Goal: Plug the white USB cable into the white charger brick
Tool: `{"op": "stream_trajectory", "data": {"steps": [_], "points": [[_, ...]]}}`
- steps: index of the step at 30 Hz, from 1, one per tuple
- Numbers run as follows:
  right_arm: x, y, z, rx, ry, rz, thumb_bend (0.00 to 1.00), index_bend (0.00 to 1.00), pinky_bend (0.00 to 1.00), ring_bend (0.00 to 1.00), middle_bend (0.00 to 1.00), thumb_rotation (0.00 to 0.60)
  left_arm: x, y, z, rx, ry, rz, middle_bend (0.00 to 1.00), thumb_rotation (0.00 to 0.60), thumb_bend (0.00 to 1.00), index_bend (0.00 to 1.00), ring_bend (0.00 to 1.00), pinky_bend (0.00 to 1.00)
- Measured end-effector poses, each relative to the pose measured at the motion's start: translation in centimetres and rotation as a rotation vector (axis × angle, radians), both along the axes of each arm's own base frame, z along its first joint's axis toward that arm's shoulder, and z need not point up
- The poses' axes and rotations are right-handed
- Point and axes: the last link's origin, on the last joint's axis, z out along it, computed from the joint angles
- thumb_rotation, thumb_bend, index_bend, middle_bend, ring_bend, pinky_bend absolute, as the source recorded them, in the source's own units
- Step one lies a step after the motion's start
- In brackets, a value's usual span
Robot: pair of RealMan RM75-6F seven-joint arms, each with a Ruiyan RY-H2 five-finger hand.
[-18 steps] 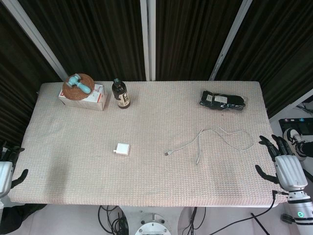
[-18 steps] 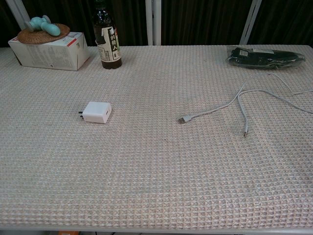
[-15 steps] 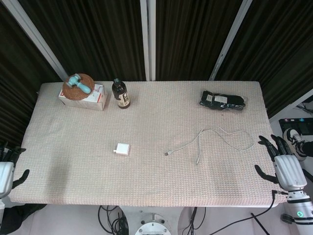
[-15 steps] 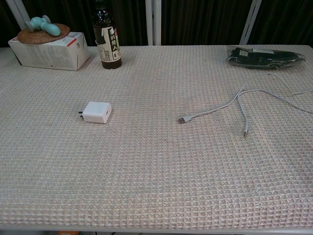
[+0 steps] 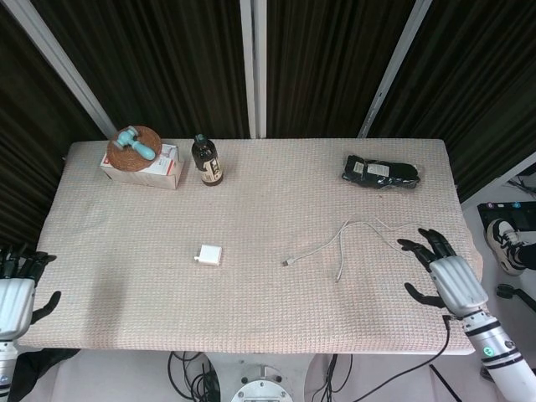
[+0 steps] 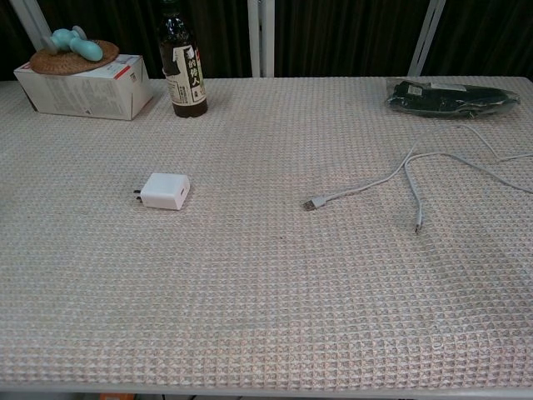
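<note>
The white charger brick (image 5: 209, 255) (image 6: 166, 191) lies flat left of the table's middle, prongs pointing left. The white USB cable (image 5: 352, 237) (image 6: 400, 177) curls across the right half, its USB plug (image 5: 286, 263) (image 6: 312, 203) pointing toward the brick, a hand's width of cloth between them. My right hand (image 5: 444, 278) hovers over the table's right edge with fingers spread, empty, just right of the cable's loop. My left hand (image 5: 15, 295) stays off the table's left front corner, fingers apart, holding nothing. Neither hand shows in the chest view.
A dark bottle (image 5: 206, 162) and a white box (image 5: 142, 165) bearing a woven coaster and teal object stand at the back left. A black pouch (image 5: 381, 172) lies at the back right. Woven cloth (image 5: 251, 318) covers the table.
My right hand has moved left and inward from beside the table to over its right edge. My left hand shifted slightly. Charger and cable have not moved.
</note>
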Motion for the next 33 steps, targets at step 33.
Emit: {"op": "stream_trajectory", "data": {"steps": [33], "points": [[13.4,-10.7,-21.9,0.13,0.386,0.321,0.21,0.47,0.07,0.19,0.44,0.6,-0.4,0.1,-1.5,-0.03,-0.045,-0.008,0.23,0.6,0.23,0.26,0.03,0.0]]}}
